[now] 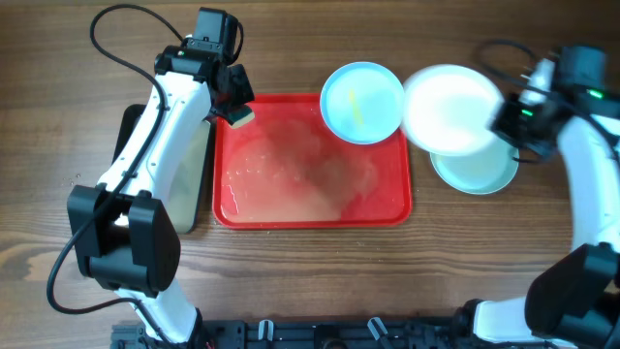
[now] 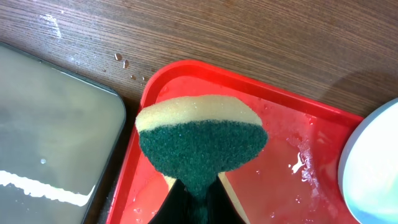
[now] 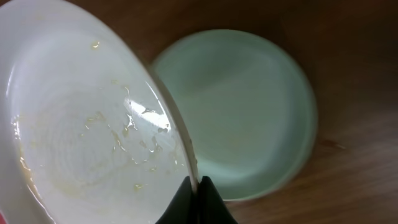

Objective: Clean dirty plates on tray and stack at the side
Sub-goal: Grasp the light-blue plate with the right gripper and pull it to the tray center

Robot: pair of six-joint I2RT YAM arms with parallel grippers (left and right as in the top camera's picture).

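Currently right tool [image 3: 198, 186] pinched shut on rim of wet plate [image 3: 81, 137]; stacked plate [image 3: 249, 118] beneath tool. Judged rigid, light, slippery, breakable. Left tool [image 2: 193, 198] clamps sponge [image 2: 202, 140] over tray [image 2: 186, 71].

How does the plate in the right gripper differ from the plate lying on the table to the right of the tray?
The held plate is clamped at its rim by the right gripper and raised; the table plate lies flat on the wooden table. The held plate looks white with wet yellowish streaks; the table plate looks pale green and free of streaks. Both are round, shallow, glossy and similar in size.
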